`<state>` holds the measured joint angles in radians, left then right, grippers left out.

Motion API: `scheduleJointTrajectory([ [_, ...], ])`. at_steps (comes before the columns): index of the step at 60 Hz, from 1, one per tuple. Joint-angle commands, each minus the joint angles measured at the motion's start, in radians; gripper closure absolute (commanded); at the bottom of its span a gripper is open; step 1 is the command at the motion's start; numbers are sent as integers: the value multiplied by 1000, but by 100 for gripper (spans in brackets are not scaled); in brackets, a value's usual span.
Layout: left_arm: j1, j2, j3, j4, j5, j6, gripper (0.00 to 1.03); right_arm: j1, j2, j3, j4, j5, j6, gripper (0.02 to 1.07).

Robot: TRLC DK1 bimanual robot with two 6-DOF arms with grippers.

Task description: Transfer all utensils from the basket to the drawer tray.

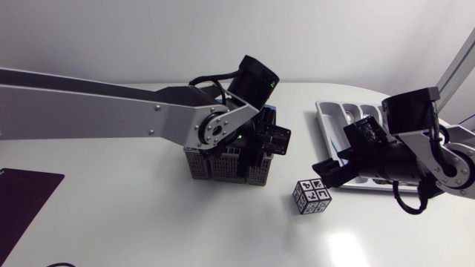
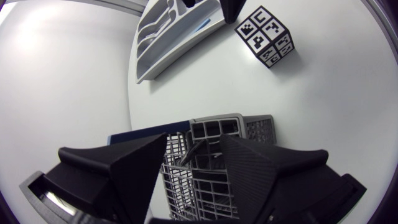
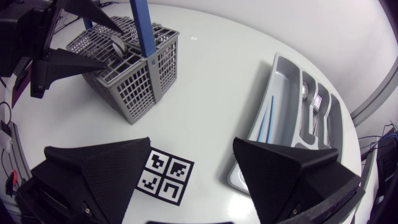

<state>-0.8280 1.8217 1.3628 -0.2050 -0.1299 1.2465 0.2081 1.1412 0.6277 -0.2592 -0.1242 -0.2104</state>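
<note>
So the left gripper [image 2: 194,140] is hanging right over the grey wire basket [image 1: 223,169], fingers spread apart and not pinching anything. From the left wrist cam you can see a dark utensil handle [image 2: 194,151] sticking up out of one of the basket's compartments, pretty much in the gap between the two fingers, but neither finger looks to be touching it. The basket has a tall blue handle [image 3: 144,28] standing upright on it, and it sits around the middle of the white table [image 1: 148,222]. The right gripper [image 3: 193,144] is wide open too, holding nothing, parked low between the basket and the drawer tray [image 3: 281,74]. Just under it is a little cube with black and white marker patterns [image 3: 165,177], sitting on the table just beside the tray's near end. The tray is over on the right side, well apart from the basket, and it already has stuff in it: a thin blue piece [image 3: 267,121] in one long slot, plus a spoon [image 3: 303,93] and a fork [image 3: 318,102] in the slots next to that. There's also a dark mat [image 1: 22,196] at the table's left edge
</note>
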Motion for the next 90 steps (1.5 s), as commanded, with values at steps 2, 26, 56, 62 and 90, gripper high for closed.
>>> scheduleJointTrajectory([
  [2, 20, 37, 48, -4, -5, 60, 67, 5, 20, -25, 12, -5, -14, 11],
  [26, 49, 67, 68, -2, -17, 139, 89, 91, 26, 0, 21, -29, 22, 11],
  [56, 52, 53, 67, -4, -16, 159, 100, 159, 81, 3, 63, -29, 45, 11],
  [62, 52, 45, 68, -10, -14, 157, 100, 168, 81, -2, 63, -28, 46, 11],
  [90, 59, 31, 159, -163, 32, 157, 100, 172, 80, -11, 64, -28, 48, 10],
])
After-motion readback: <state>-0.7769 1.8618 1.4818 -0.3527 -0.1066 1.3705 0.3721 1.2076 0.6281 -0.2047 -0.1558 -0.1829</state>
